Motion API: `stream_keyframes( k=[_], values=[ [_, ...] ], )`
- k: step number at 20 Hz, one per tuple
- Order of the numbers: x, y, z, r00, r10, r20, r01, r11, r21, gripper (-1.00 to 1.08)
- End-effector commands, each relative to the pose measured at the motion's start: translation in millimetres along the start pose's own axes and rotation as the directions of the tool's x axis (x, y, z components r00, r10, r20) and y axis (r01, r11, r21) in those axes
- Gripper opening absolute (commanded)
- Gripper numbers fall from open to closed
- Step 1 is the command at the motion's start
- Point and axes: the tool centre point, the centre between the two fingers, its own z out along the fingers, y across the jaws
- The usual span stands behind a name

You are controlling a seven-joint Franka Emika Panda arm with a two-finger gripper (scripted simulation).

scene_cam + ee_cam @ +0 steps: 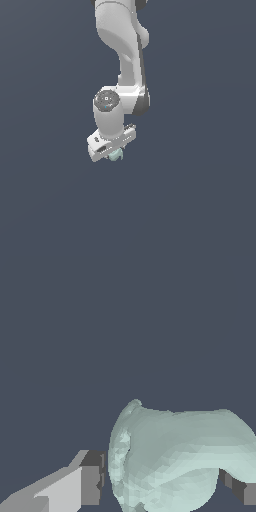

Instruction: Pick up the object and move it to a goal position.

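- The white Panda arm [125, 55] comes down from the top middle of the exterior view and bends toward the centre of the frame, ending in a round wrist joint with a dark cap.
- The gripper [113, 150] sits just below centre in that view, slightly left of the middle, and its white body is tilted so the exterior view's right end rides a bit higher.
- The object [116, 155] is a tiny pale teal-green lump peeking out right under the gripper body, touching it as far as I can see. Most of it is hidden by the hand from this angle.
- In the wrist view the object [175, 461] is huge, filling the lower right part of the frame, bumpy and rounded, with one lobe running off toward the right edge.
- The fingers [90, 483] show up there as a grey-and-white block with a dark pad pressed right against one side of the lump, and a second dark pad sits at its other side near the lower right corner.
- So the jaws look closed in partway, with the lump clamped between the pads.
- The background [200, 200] is plain dark slate blue in both views, with no visible edges, so I can't tell whether the lump is resting on anything or is up in the air.
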Motion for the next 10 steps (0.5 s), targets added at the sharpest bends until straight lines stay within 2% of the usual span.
stream_keyframes(
  k=[1, 10],
  values=[
    [16, -5, -18, 1.000, 0.000, 0.000, 0.000, 1.000, 0.000, -1.00],
    [75, -23, -81, 1.000, 0.000, 0.000, 0.000, 1.000, 0.000, -1.00]
  ],
)
